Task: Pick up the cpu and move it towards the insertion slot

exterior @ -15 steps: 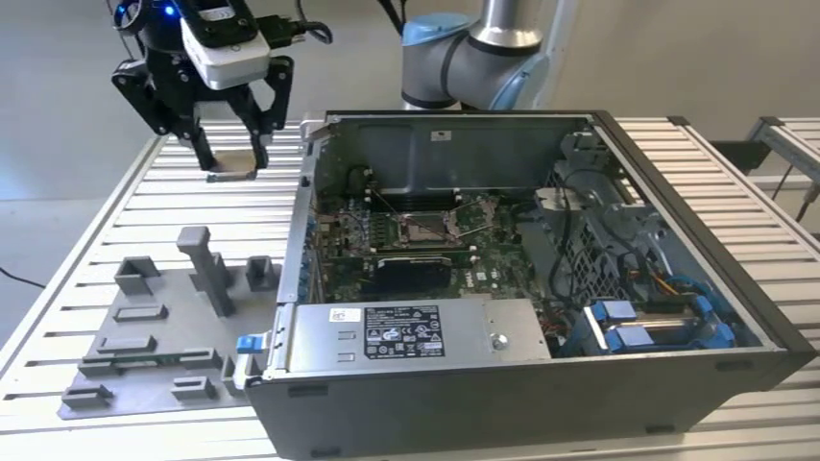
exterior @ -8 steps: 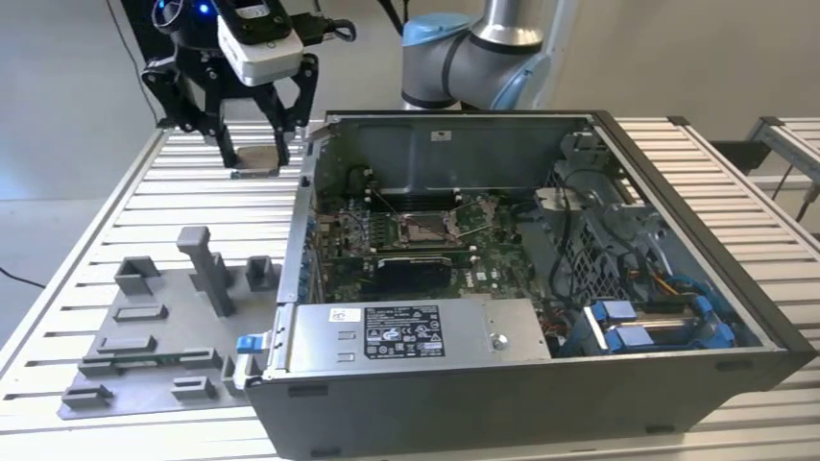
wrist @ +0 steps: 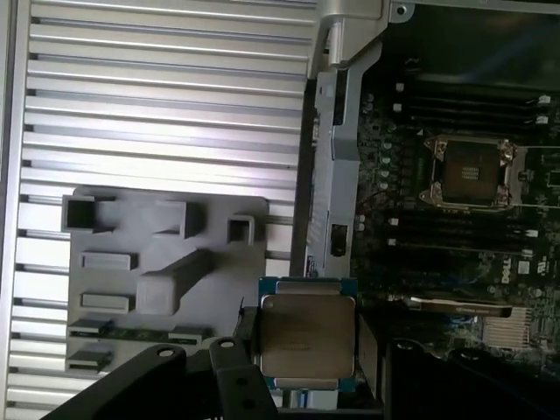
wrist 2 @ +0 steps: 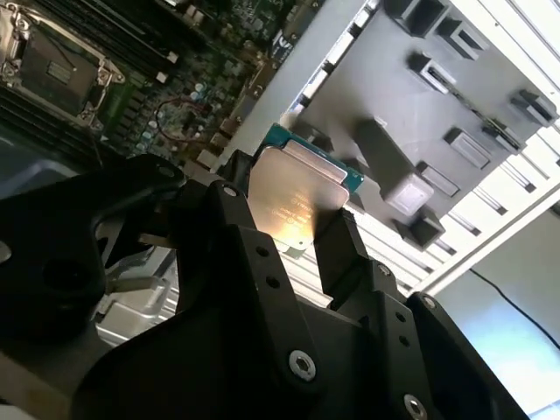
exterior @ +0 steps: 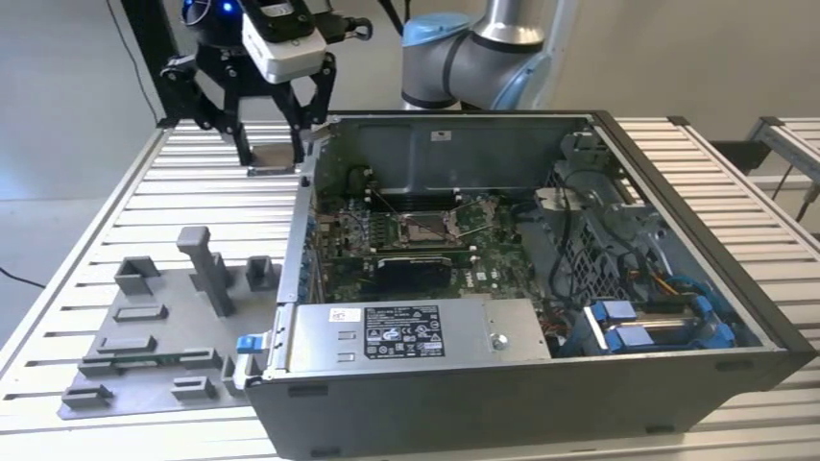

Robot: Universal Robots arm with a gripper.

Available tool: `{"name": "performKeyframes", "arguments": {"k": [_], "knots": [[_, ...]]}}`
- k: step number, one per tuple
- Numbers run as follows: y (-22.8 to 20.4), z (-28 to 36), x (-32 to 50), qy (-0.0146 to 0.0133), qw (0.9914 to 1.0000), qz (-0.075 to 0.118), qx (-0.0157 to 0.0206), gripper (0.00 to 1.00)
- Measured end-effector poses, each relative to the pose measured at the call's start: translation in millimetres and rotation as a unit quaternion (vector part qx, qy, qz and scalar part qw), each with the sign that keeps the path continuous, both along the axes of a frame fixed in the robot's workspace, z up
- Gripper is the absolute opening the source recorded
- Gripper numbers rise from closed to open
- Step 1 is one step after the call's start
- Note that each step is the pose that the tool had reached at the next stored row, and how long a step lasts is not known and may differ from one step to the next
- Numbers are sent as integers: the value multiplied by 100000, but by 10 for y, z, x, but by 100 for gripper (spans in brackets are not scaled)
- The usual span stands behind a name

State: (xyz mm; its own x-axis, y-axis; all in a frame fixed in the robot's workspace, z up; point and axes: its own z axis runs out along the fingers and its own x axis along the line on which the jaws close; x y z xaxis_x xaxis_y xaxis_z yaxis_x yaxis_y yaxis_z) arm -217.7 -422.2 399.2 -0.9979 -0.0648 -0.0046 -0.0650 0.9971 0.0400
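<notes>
Gripper (exterior: pixel 273 144) clamped on cpu (wrist: pixel 308 341), above slatted table (exterior: pixel 205 182) beside open computer case's wall (exterior: pixel 305 206), insertion slot (wrist: pixel 465 172) uncovered, well apart

The cpu (wrist: pixel 308 343) has a smooth brushed-metal lid, silver-grey with a soft sheen, framed by a teal-green board edge; in the second wrist view it (wrist 2: pixel 293 203) catches a warm glare. The gripper (wrist 2: pixel 289 234) is matt black, with bright metal screw heads. The insertion slot (wrist: pixel 465 172) shows a shiny metal frame around a dull brown centre, with the glossy green motherboard (wrist: pixel 525 262) around it. The fixture plate (exterior: pixel 160 331), at about eight o'clock of the computer case (exterior: pixel 513 403) in the exterior view, looks like matt grey plastic; the table (exterior: pixel 77 221) is ribbed, pale satin metal; the case's walls are dark grey painted metal.
</notes>
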Motion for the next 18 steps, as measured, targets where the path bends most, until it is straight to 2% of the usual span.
{"name": "performKeyframes", "arguments": {"k": [18], "knots": [[21, -4, 795, 3, 100000, 126, 6, 0]]}}
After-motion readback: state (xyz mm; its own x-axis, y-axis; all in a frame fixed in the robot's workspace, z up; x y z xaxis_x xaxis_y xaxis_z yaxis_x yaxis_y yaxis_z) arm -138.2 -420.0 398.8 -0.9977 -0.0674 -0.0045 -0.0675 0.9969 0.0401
